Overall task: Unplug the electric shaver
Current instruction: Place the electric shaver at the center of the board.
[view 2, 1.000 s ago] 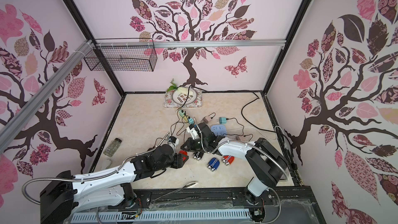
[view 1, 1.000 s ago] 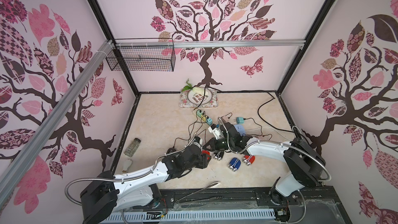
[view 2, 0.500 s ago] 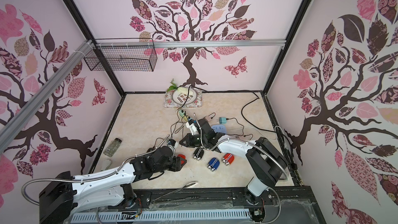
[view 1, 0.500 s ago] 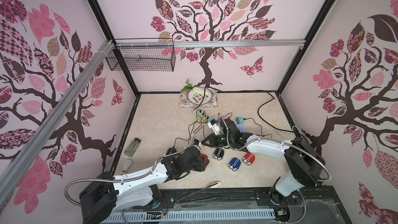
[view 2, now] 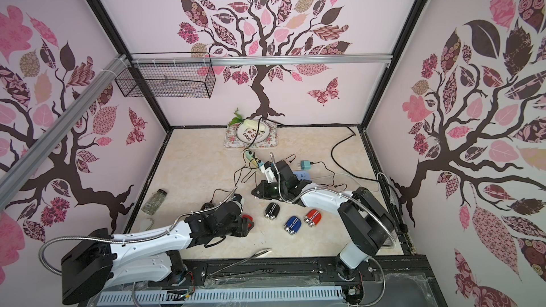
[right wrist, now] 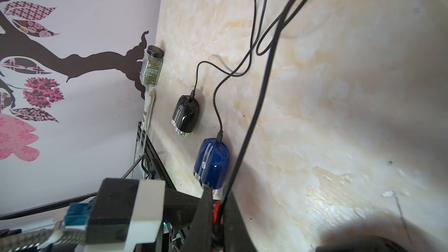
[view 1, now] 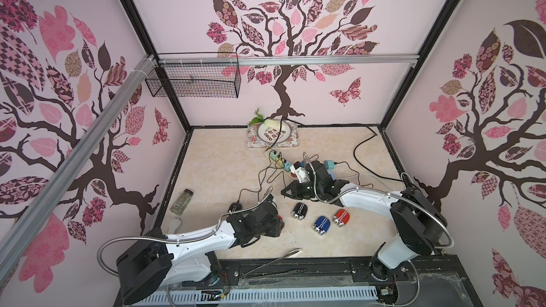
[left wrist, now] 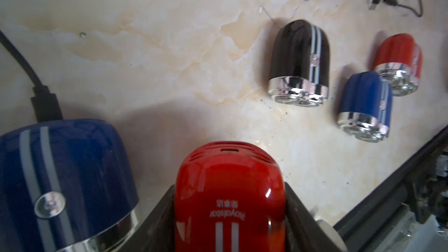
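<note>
My left gripper (left wrist: 229,204) is shut on a red electric shaver (left wrist: 229,178), and the port on the shaver's rounded end is empty. From above the shaver (view 2: 247,220) shows as a red sliver at that gripper's tip, low over the floor near the front. My right gripper (right wrist: 218,197) is shut on a thin black cable (right wrist: 254,107). It hangs behind the left one in both top views (view 1: 283,193), apart from the shaver. The cable's plug end is hidden inside the jaws.
Loose black (left wrist: 299,61), blue (left wrist: 366,103) and red (left wrist: 397,61) shavers lie to the right. A blue (right wrist: 212,163) and a black shaver (right wrist: 185,115) have cables plugged in. Spice jar (view 1: 181,200) by the left wall, chargers (view 1: 279,158) and plate (view 1: 273,134) behind, tweezers (view 1: 277,258) in front.
My two grippers have drawn apart: the left pulled toward the front edge with the red shaver, while the right shifted back with the cable.
</note>
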